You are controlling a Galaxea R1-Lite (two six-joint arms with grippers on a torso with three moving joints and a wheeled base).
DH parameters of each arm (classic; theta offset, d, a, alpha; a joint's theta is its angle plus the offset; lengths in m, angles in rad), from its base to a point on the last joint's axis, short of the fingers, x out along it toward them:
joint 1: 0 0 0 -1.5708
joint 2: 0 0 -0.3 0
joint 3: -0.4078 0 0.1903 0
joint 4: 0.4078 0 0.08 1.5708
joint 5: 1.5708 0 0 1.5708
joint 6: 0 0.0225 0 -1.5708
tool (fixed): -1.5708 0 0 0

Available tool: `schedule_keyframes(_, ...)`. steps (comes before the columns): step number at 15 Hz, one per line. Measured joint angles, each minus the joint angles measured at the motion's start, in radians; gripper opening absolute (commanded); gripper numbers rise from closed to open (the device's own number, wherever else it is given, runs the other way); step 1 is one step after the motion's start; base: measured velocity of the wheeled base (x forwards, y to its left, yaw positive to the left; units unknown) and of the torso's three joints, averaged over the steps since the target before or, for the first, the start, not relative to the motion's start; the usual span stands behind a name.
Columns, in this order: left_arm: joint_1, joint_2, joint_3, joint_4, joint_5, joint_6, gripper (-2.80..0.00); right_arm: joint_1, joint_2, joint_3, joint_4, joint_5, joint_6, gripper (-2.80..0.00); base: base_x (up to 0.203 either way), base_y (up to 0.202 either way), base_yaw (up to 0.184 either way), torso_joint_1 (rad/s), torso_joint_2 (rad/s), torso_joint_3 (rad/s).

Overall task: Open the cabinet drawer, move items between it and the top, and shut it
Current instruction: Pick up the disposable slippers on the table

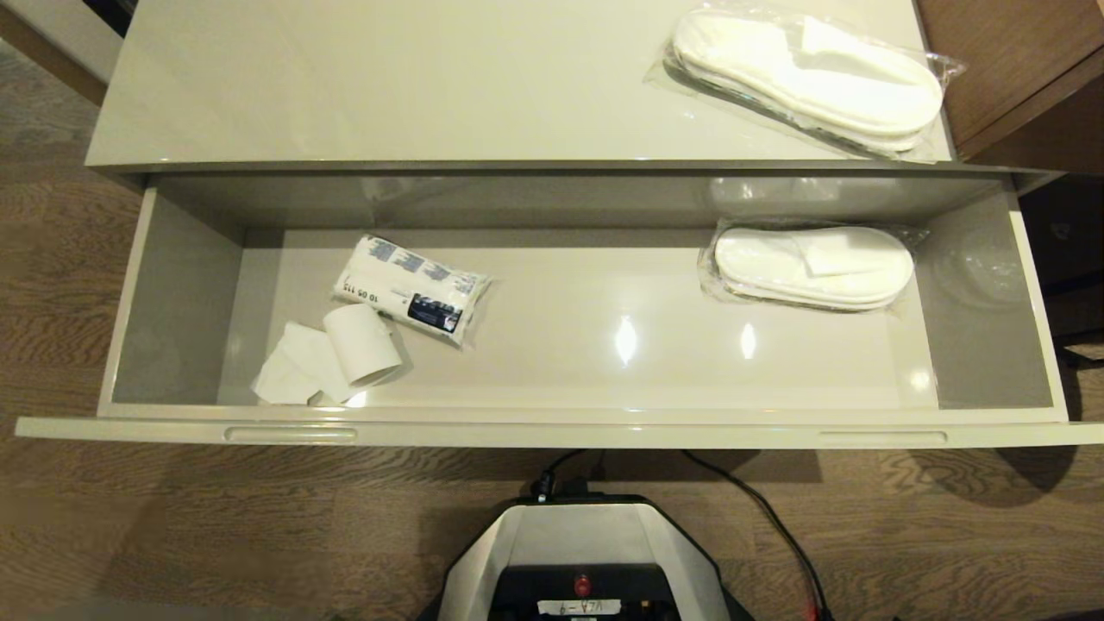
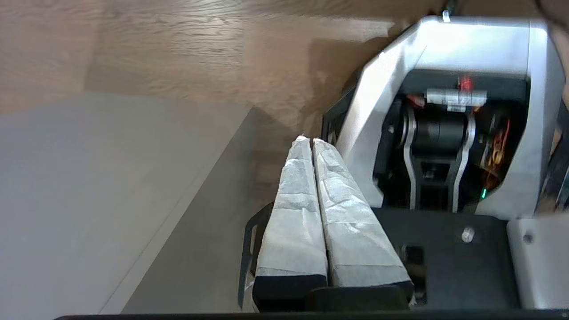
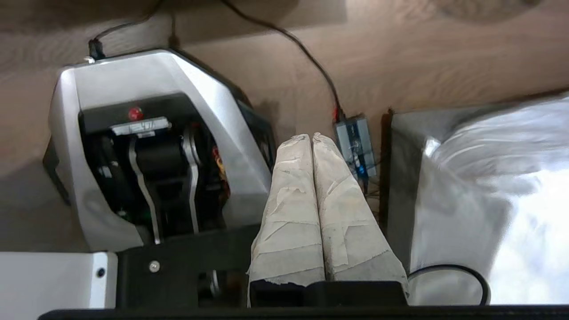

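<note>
The cabinet drawer (image 1: 552,345) is pulled out all the way, and you can see right down into it. Inside the drawer, near its left end, a white paper roll (image 1: 362,345) lies on its side with its loose tail (image 1: 289,373) spread out flat beside it. Just behind the roll, almost touching it, is a small plastic packet with blue and black print (image 1: 412,289). Far over by the drawer's right end, near the back wall, lies a wrapped pair of white slippers (image 1: 812,266). Behind the drawer is the top (image 1: 388,86) of the cabinet, and one more wrapped pair of slippers (image 1: 806,79) lies there at its right end, tilted. In front of the drawer, on the wooden floor (image 1: 172,535), is the robot's grey base (image 1: 586,543). Neither arm reaches over the drawer. The left gripper (image 2: 309,140) hangs low beside the robot's base with its fingers pressed tight together and nothing in them. The right gripper (image 3: 310,137) hangs by the other side of the base, also squeezed tight and empty.
</note>
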Motion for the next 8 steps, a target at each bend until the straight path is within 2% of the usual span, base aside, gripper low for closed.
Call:
schedule_keyframes(4, -0.004, -0.124, 0.080, 0.061, -0.067, 0.122, -2.80, 0.023, -0.121, 0.106, -0.099, 0.013, -0.035, -2.80, 0.000, 0.000, 0.000, 0.000, 0.00, 0.000)
schedule_keyframes(6, -0.003, -0.156, 0.094, 0.028, -0.067, 0.120, -2.80, 0.031, -0.163, 0.143, -0.146, 0.010, -0.061, -2.80, 0.000, 0.000, 0.000, 0.000, 0.00, 0.000)
schedule_keyframes(8, -0.003, -0.171, 0.116, -0.099, -0.065, 0.104, -2.80, 0.033, -0.203, 0.264, -0.317, -0.008, -0.113, -2.80, 0.000, 0.000, 0.000, 0.000, 0.00, 0.000)
